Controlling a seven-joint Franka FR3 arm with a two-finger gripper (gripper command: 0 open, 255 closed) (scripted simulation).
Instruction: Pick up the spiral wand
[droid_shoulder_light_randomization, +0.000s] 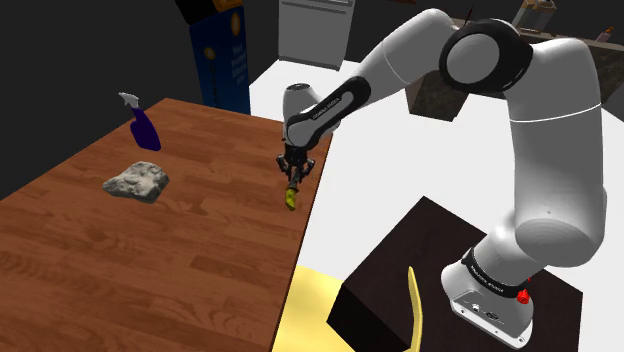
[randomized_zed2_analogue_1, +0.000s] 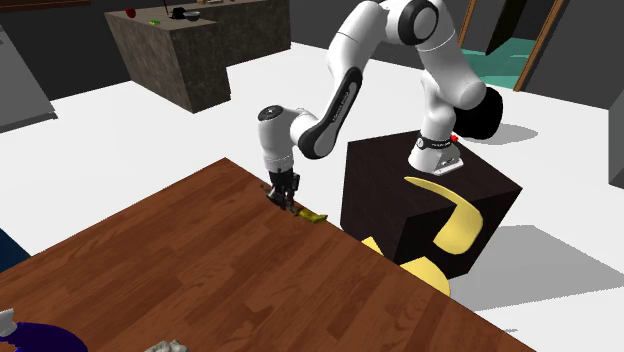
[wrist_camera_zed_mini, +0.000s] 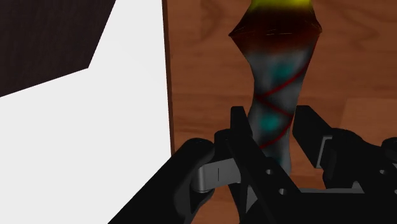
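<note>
At the brown wooden table's (droid_shoulder_light_randomization: 150, 260) edge nearest the dark box stand (droid_shoulder_light_randomization: 400, 270), the black two-finger tool (wrist_camera_zed_mini: 273, 127) clasps the grey spiral wand (wrist_camera_zed_mini: 277, 70) by its slim end. Red coils and teal patches wrap it, up to a dark-red flare and yellow tip.

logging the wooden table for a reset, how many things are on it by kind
purple spray bottle: 1
grey crumpled lump: 1
spiral wand: 1
total: 3
</note>
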